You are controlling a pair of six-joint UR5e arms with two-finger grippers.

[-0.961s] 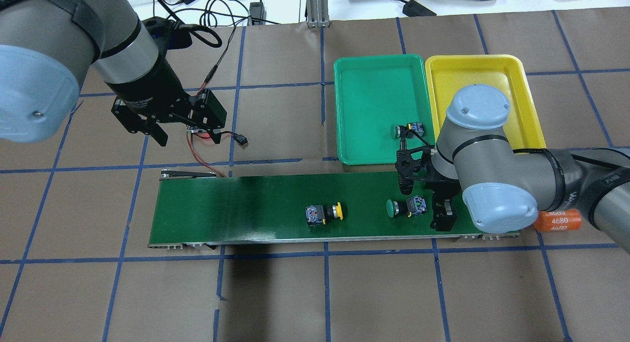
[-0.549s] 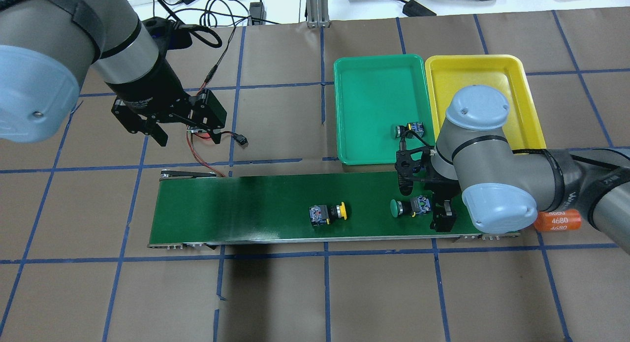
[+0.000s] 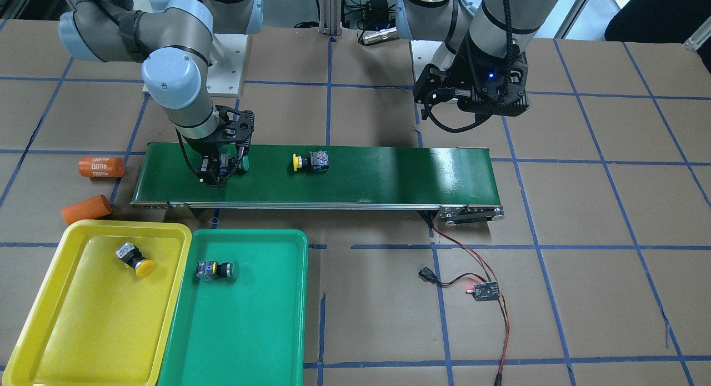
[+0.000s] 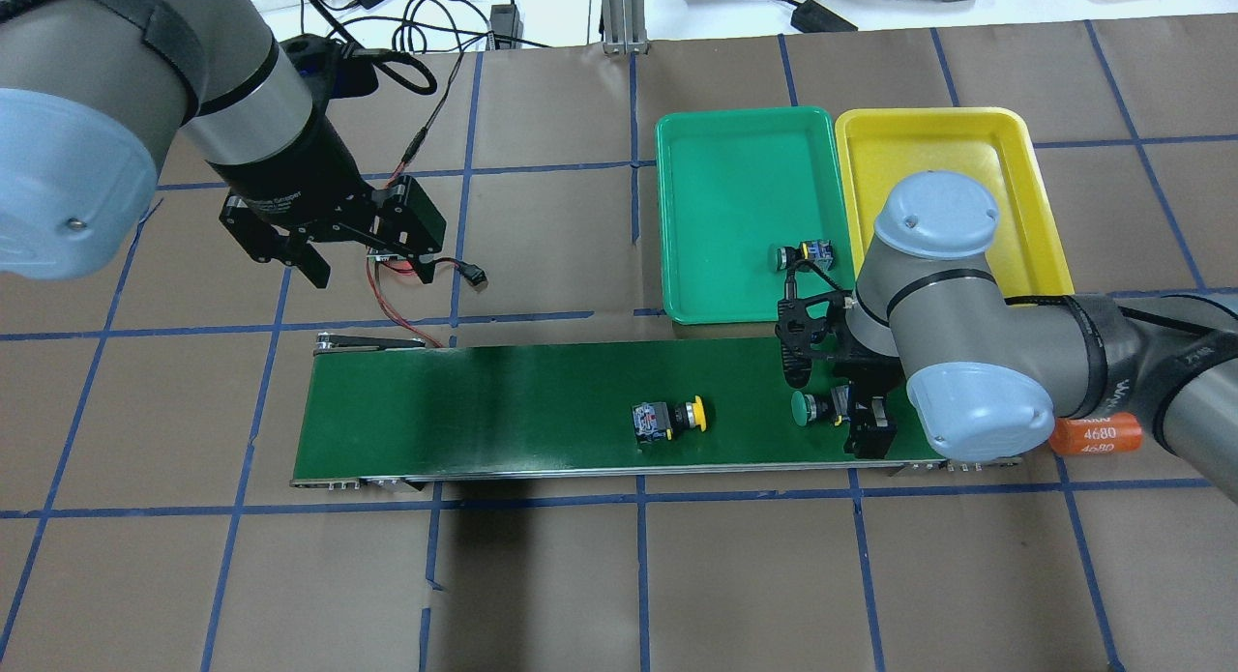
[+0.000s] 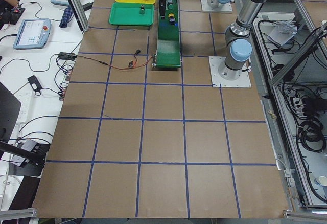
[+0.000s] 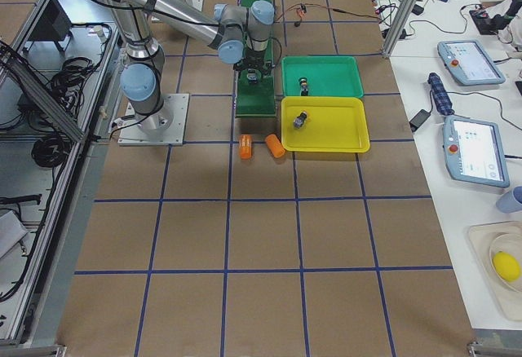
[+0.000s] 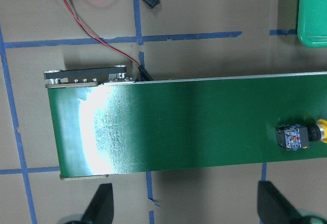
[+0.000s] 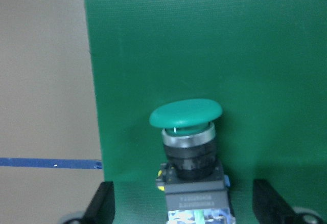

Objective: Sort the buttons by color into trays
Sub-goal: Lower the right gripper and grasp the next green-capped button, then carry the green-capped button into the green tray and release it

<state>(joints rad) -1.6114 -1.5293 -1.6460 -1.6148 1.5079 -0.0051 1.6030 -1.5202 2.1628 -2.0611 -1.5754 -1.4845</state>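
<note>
Where the dark green conveyor belt (image 4: 484, 411) ends on the robot's right, the right gripper (image 4: 830, 398) hangs low over a green button (image 4: 810, 408) lying on its side. Its fingers (image 8: 104, 203) stand apart, one on each side of the button's blocky grey-black body. A gap shows on both sides, so they have hold of nothing. The round green mushroom cap sits on a silver collar and a black neck, and it points along the belt toward the other end.

Near the belt's middle, a little toward the edge nearer the robot, lies a yellow button (image 4: 667, 421). It is also on its side, with its yellow cap turned toward the right gripper and its dark body behind.

Beyond the belt's far edge two trays lie side by side, long rims touching. The green tray (image 4: 735, 169) carries a second green button (image 4: 801, 256) by the corner nearest the belt and the yellow tray (image 4: 933, 135). The yellow tray holds a second yellow button (image 3: 134, 258) toward its belt-side end.

The left gripper (image 7: 185, 211) hangs high over the belt's other end, its fingers spread wide and empty. On the surface (image 4: 580, 575) past the belt's right end lie an orange cylinder marked 4680 (image 3: 101, 166) and a second orange cylinder (image 3: 86, 206).
</note>
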